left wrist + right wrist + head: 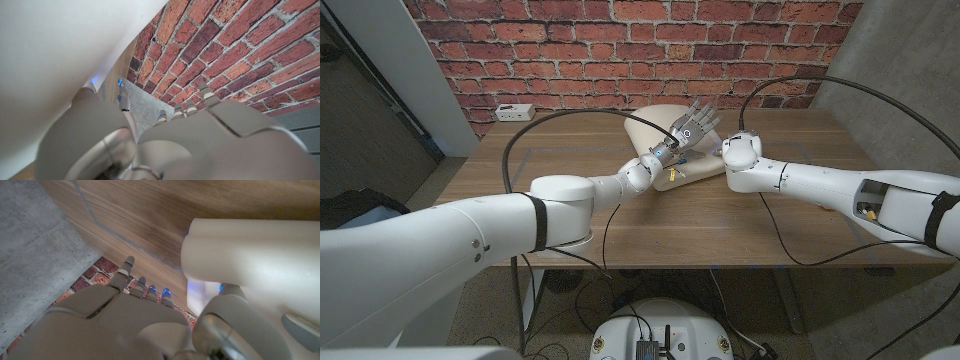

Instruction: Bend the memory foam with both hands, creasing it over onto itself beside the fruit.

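Memory foam (645,128), cream-coloured, lies near the far edge of the wooden surface (570,150), its near edge thick and rounded. Left hand (688,127) is raised above it, fingers spread, gripping nothing. Right hand (150,325) is beside the foam; whether it grips cannot be told.

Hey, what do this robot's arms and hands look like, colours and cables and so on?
Both arms are glossy white with rounded shells and black bands near the upper segments. Thin black cables loop from each arm over the table. The left robot hand is metallic grey with segmented fingers; small blue lights glow near the fingers in both wrist views. The right robot hand looks pale grey.
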`<state>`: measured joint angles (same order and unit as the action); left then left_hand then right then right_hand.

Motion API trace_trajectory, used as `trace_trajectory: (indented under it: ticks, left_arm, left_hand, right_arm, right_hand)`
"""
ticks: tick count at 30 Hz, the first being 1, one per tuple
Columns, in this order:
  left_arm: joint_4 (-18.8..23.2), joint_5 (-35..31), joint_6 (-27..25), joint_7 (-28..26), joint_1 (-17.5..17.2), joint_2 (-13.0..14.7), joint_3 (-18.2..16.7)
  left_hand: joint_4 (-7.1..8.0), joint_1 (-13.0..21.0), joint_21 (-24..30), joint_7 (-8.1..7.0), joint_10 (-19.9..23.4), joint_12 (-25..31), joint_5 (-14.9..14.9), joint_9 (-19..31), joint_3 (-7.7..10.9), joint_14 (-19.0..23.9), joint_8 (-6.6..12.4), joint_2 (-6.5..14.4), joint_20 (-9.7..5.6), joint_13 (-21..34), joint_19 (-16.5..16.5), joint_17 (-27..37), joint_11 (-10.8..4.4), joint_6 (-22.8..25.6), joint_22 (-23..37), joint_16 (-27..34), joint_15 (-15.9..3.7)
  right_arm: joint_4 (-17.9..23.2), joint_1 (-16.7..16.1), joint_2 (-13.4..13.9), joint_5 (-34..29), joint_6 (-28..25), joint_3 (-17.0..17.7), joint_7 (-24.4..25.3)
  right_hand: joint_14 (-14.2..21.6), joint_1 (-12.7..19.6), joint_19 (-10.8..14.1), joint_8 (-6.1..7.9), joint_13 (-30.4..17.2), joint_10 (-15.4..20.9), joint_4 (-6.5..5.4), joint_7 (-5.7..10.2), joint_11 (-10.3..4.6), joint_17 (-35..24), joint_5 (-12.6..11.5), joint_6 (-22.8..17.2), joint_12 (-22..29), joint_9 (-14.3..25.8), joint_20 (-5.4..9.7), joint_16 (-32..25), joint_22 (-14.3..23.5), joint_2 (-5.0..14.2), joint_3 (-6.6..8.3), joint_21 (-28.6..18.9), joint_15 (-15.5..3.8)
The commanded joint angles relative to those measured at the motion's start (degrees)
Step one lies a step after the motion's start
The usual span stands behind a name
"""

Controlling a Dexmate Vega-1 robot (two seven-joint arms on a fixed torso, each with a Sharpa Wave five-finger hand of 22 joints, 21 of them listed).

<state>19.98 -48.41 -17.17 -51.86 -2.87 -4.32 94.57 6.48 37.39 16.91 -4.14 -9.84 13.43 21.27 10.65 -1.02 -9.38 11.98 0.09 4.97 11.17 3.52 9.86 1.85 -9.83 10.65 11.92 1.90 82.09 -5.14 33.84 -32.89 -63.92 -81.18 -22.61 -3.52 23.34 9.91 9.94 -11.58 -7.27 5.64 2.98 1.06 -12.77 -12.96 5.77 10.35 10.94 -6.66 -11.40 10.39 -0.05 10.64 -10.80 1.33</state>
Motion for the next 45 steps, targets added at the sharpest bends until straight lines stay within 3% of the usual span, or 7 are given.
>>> trace_trajectory:
  ticks: [1,6,11,14,27,38,45]
  left_arm:
    - [0.72,5.08,2.5,-9.68,-0.82,0.82,-4.31]
    - [7.43,-0.31,1.83,-12.14,-3.71,4.26,-13.34]
    - [16.44,-5.86,5.8,-12.14,-8.2,8.85,-24.85]
    - [28.11,-2.48,5.69,-3.32,-9.91,14.95,-25.43]
    - [45.96,1.76,-1.79,17.6,-12.66,23.08,-28.71]
    - [54.49,-0.31,-6.5,37.66,-12.01,27.2,-28.98]
    - [57.25,-0.61,-8.48,46.41,-12.07,28.41,-29.75]
  left_hand:
    - [0.18,0.72,1.48,-0.84,-2.5,1.1,0.56,-0.01,1.78,5.0,0.62,5.19,-2.53,0.03,5.63,0.11,-2.15,-7.61,-0.02,0.51,-2.51]
    - [0.72,0.92,1.94,-0.51,0.08,1.41,0.32,-0.05,4.69,8.06,0.91,10.96,-2.36,-0.1,7.9,0.24,-2.39,-4.9,0.01,0.26,-2.75]
    - [2.94,-1.74,2.46,-3.13,6.31,2.2,-1.63,-0.15,9.97,13.32,1.58,11.82,-2.33,-0.21,10.27,0.39,-4.88,1.07,0.23,0.52,-4.3]
    - [3.78,-4.58,2.21,-4.32,6.16,1.37,-2.93,-0.23,10.72,13.24,0.98,11.12,-0.73,-0.31,10.25,0.41,-5.06,2.08,0.24,-0.29,-3.31]
    - [3.92,-14.47,-0.64,-4.85,2.61,-1.39,-6.22,-0.3,9.22,7.47,-0.78,9.66,3.53,-0.51,5.88,0.37,-2.9,1.05,0.11,-1.91,1.02]
    - [3.55,-25.41,-5.9,-4.21,-8.35,-3.28,-8.75,-0.34,6.9,-3.67,-2.29,8.94,6.4,-0.4,-6.02,0.4,-0.45,-9.15,0.25,-2.23,3.65]
    - [4.55,-35.57,-6.92,-5.06,-14.59,-3.07,-8.01,-0.39,8.27,-13.56,-1.68,10.86,6.88,-0.66,-22.23,0.52,-2.05,-12.29,0.24,-2.19,5.45]
  right_arm:
    - [-2.92,0.4,-1.66,-1.54,0.12,-1.88,-2.38]
    - [-3.62,0.65,-2.16,-2.14,-0.27,-2.52,-3.09]
    - [-3.82,0.3,-2.31,-2.41,-0.37,-2.16,-2.44]
    - [-3.61,0.21,-2.16,-2.53,-0.27,-2.0,-2.31]
    - [-3.74,0.35,-2.18,-3.32,0.01,-1.91,-2.8]
    - [-4.24,0.34,-2.48,-3.74,0.69,-1.8,-3.43]
    - [-5.27,0.71,-3.14,-4.55,1.18,-2.28,-4.08]
  right_hand:
    - [-0.8,0.96,-0.41,0.33,-0.29,-0.71,0.58,-0.01,0.02,0.04,-0.61,0.55,0.14,0.16,-0.14,0.32,0.19,-0.16,0.0,-0.19,0.04]
    - [-1.13,1.55,-0.68,0.38,-0.3,-1.04,0.98,0.18,0.0,0.09,-0.89,0.97,0.21,0.15,-0.24,0.33,0.19,-0.45,-0.03,-0.19,0.13]
    - [-1.22,2.05,-0.76,0.53,-0.31,-1.07,1.31,0.24,0.06,0.13,-1.13,1.04,0.35,0.15,-0.36,0.26,0.19,-0.68,-0.05,-0.25,0.24]
    - [-1.25,2.29,-0.75,0.56,-0.31,-1.11,1.43,0.22,0.0,0.15,-1.25,1.15,0.41,0.15,-0.36,0.23,0.19,-0.72,-0.04,-0.3,0.27]
    - [-1.3,2.75,-1.0,0.68,-0.32,-1.19,1.66,0.18,0.0,0.18,-1.59,1.35,0.58,0.14,-0.41,0.08,0.2,-0.87,-0.12,-0.34,0.24]
    - [-1.34,2.58,-1.02,0.77,-0.33,-1.25,1.48,0.18,0.05,0.07,-1.79,1.44,0.68,0.14,-0.32,-0.09,0.2,-0.78,-0.26,-0.43,0.17]
    - [-1.35,2.26,-1.02,0.81,-0.34,-1.26,1.24,0.12,-0.04,-0.04,-1.91,1.56,0.76,0.15,-0.19,-0.23,0.2,-0.69,-0.43,-0.49,0.11]
